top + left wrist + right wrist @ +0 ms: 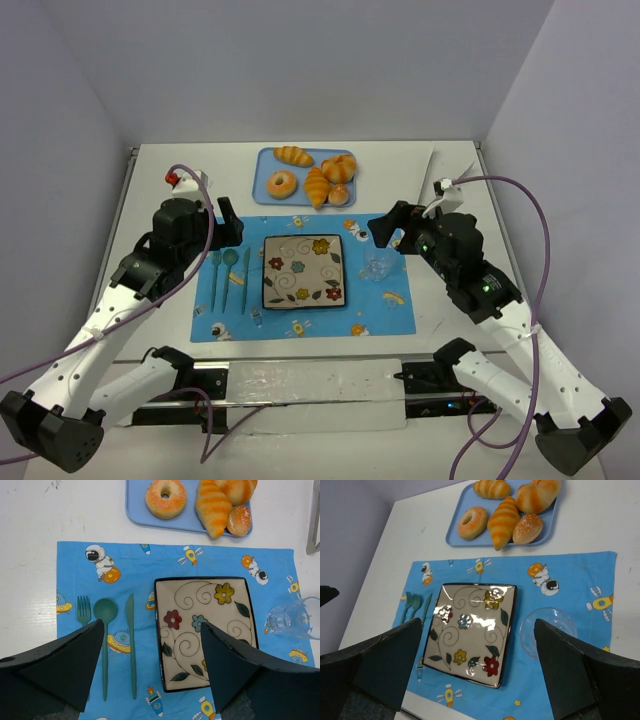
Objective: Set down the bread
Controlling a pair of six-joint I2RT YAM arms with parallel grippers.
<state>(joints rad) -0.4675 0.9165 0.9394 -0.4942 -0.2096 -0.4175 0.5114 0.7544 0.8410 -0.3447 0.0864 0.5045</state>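
Note:
The bread [339,195] is a small golden bun at the near right corner of the blue tray [266,165], next to a long croissant [318,187]. It also shows in the left wrist view [239,520] and the right wrist view [527,528]. A square flowered plate [302,271] lies empty on the blue placemat [390,305]. My left gripper [228,222] is open and empty, hovering left of the plate [205,630]. My right gripper [372,228] is open and empty, hovering right of the plate [470,632].
The tray also holds a donut [282,184], a scored round bun [340,167] and a croissant [293,155]. A clear glass [378,266] stands right of the plate. A teal fork, spoon and knife [230,275] lie left of it.

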